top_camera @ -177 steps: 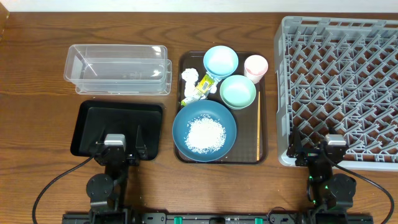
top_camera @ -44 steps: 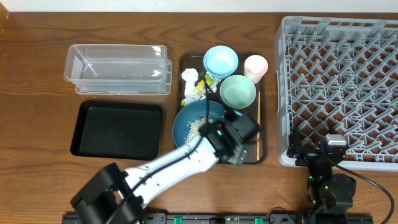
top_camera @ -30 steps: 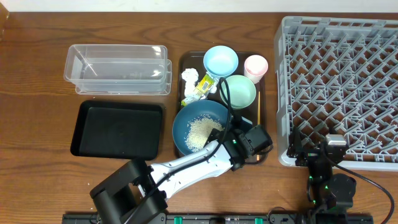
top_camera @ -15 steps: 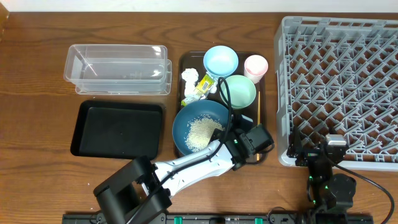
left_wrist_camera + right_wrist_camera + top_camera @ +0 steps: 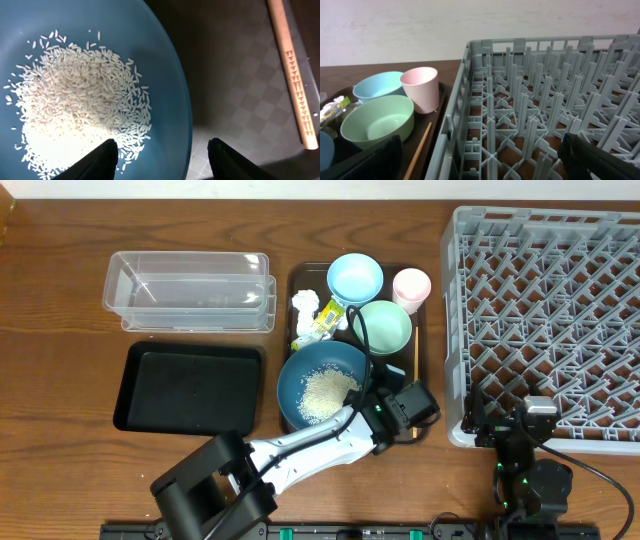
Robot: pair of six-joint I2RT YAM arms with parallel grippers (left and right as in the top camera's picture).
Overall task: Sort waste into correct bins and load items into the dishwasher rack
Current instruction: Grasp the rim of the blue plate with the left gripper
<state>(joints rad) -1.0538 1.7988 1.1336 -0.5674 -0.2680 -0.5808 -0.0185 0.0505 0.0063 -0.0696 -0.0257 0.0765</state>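
Since the clear tub (image 5: 188, 290), black tray (image 5: 188, 387) and dishwasher rack (image 5: 545, 320) sit empty, everything remains to do: the left gripper (image 5: 164, 150), jaws spread, straddles the right rim of the dark blue plate (image 5: 150, 45) (rice (image 5: 75, 100) heaped on it) by the serving tray (image 5: 235, 85) front edge; the right gripper (image 5: 480, 165) idles, spread wide.

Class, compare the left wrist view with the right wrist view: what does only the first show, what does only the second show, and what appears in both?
Only the left wrist view: the rice heap, and the left gripper with a finger on either side of the dark blue plate's rim. Only the right wrist view: the grey rack, pink cup, light blue bowl and mint green bowl. Both: the wooden chopsticks on the brown tray.
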